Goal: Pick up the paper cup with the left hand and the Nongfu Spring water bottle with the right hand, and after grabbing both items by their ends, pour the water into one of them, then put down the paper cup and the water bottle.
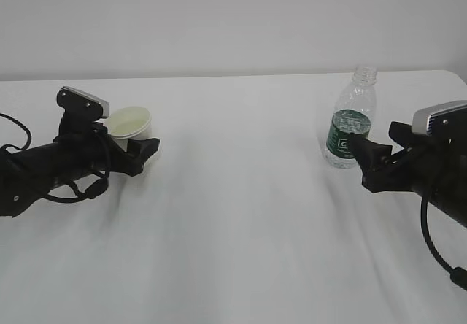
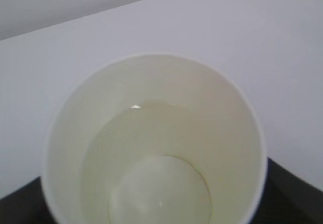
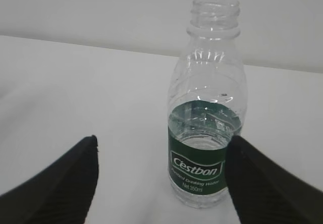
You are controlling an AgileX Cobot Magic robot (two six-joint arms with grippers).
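- Found the left hand (image 1: 142,149) stretched low and almost level above the table (image 1: 241,222), reaching in from the left edge, cables looped beside the arm and the grey-white camera box riding on top.
- Saw the paper cup (image 1: 131,122) upright between its fingers, rim just ahead of and below the camera box; one black finger (image 1: 146,149) crossed the cup's near side.
- From the left wrist, looked straight down into the cup (image 2: 151,133): pale cream inside, some of the water (image 2: 151,158) pooled at the bottom, dark fingertips (image 2: 20,204) showing at both lower corners, close against the cup wall.
- Could not tell whether those fingers pressed the cup or stood just clear of it.
- Found the right hand (image 1: 361,152) low too, coming in from the right edge and pointing left, grey-white box above the gripper, a cable hanging under the arm.
- Saw its jaws spread wide and holding nothing, both fingers (image 3: 60,183) apart from the Cestbon water bottle (image 3: 207,108).
- Placed the bottle just ahead of that gripper's fingertips and in line with the right one, upright on the table, capless, dark green label (image 3: 197,168) facing the wrist camera.
- Made out a little water through the clear wall, sitting at about the label's height, the ribbed upper part empty.
- Noted cup and bottle well apart, each in front of its own hand.
- Noted a white table, faintly creased like cloth, meeting a plain pale wall (image 1: 219,17) behind.
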